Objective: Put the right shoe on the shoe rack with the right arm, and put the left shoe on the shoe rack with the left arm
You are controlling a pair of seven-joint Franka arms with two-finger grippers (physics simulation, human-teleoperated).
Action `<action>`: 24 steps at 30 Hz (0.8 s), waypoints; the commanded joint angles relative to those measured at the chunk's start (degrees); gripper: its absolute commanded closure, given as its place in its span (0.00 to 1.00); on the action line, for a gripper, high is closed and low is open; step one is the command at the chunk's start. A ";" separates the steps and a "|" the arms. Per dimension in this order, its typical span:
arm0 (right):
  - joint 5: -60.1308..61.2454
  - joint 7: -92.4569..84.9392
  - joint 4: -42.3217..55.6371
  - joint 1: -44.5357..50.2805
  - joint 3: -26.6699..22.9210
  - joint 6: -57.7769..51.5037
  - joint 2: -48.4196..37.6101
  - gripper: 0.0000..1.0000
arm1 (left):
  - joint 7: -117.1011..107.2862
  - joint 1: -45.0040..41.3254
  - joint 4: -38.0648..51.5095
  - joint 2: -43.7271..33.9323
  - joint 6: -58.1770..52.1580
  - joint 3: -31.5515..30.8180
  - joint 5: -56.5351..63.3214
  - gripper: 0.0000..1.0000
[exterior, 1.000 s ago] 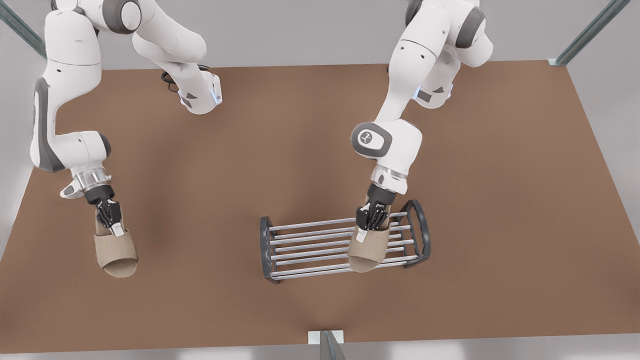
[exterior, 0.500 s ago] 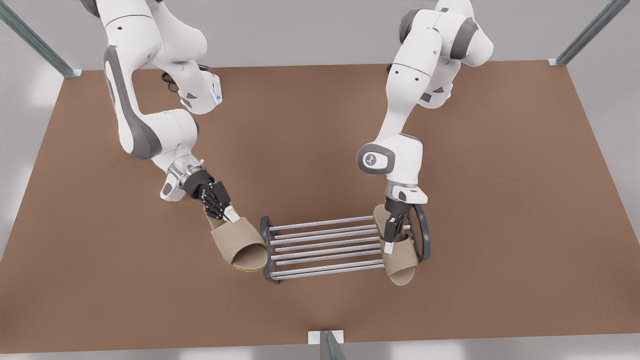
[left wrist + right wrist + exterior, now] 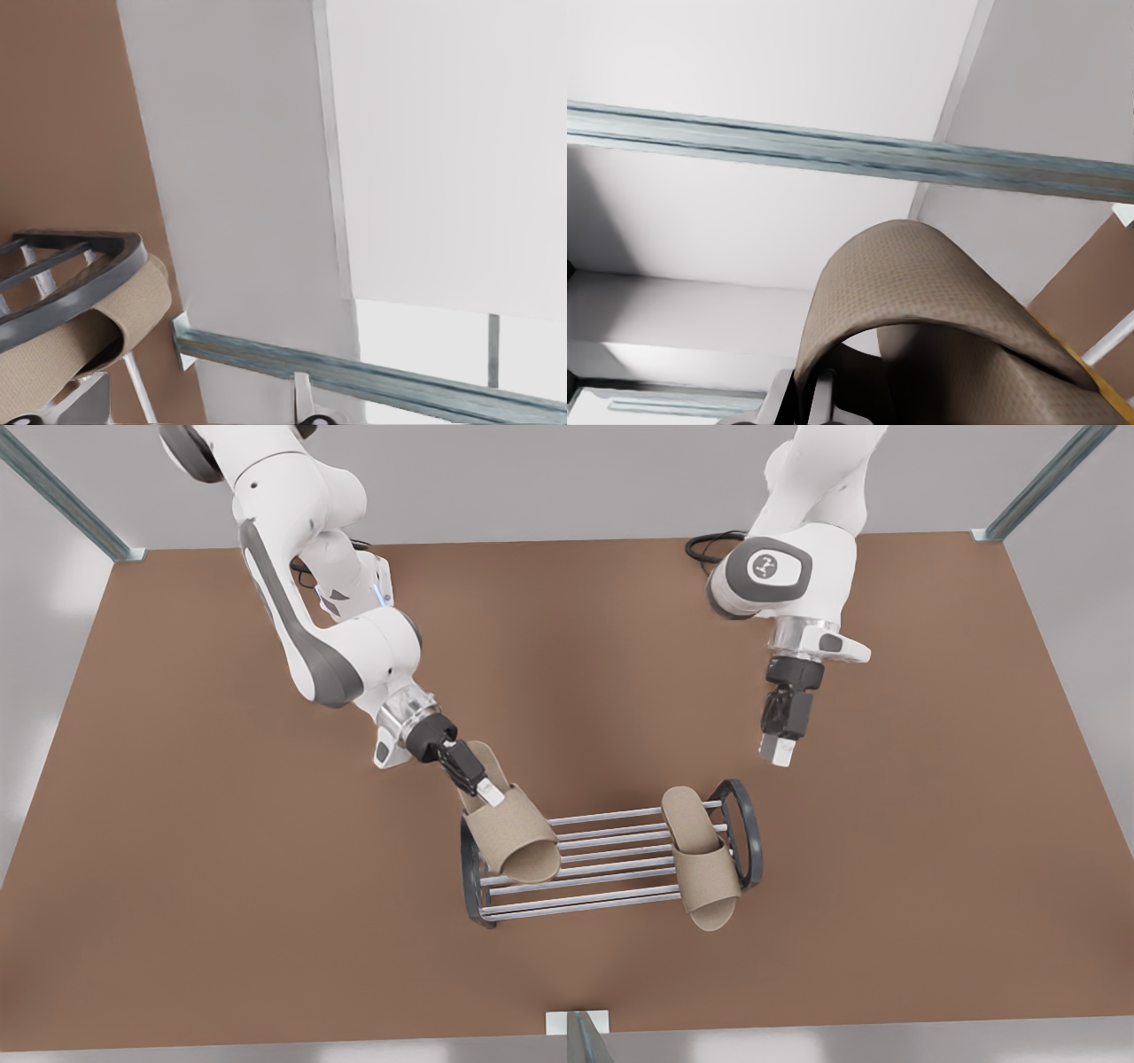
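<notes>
The shoe rack (image 3: 602, 877) stands near the table's front middle. The left shoe (image 3: 704, 864), a tan open-toed slipper, lies across the bars by the end hoop on the front view's right, toe overhanging the front. My left gripper (image 3: 778, 755) hangs open above and behind that hoop, holding nothing; its wrist view looks down on the hoop (image 3: 80, 288) and the left shoe (image 3: 106, 323). My right gripper (image 3: 485, 790) is shut on the right shoe (image 3: 514, 834), tilted over the rack's other end. That shoe's strap (image 3: 921, 283) arches close in the right wrist view.
The brown table (image 3: 221, 850) spreads wide on both sides of the rack. Metal frame posts (image 3: 1045, 478) stand at the back corners and a short post (image 3: 580, 1032) at the front edge's middle. A black cable (image 3: 709, 545) lies at the back.
My right gripper carried the right shoe from the table at the front view's left to over the rack's end. My left gripper shifted the left shoe along the rack, let go and rose back.
</notes>
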 commanded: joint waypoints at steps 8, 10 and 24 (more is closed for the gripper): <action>4.19 6.63 9.06 6.04 -1.02 3.86 8.53 0.79 | -1.20 8.83 15.33 9.67 -82.40 28.79 80.12 0.00; 4.19 6.19 10.20 6.74 -1.29 3.86 10.11 0.79 | -1.11 8.83 18.85 9.85 -92.08 27.82 89.98 0.00; 4.28 0.21 18.38 11.14 -5.86 3.07 22.86 0.79 | -5.59 66.58 32.04 9.58 -106.85 -42.05 106.25 0.00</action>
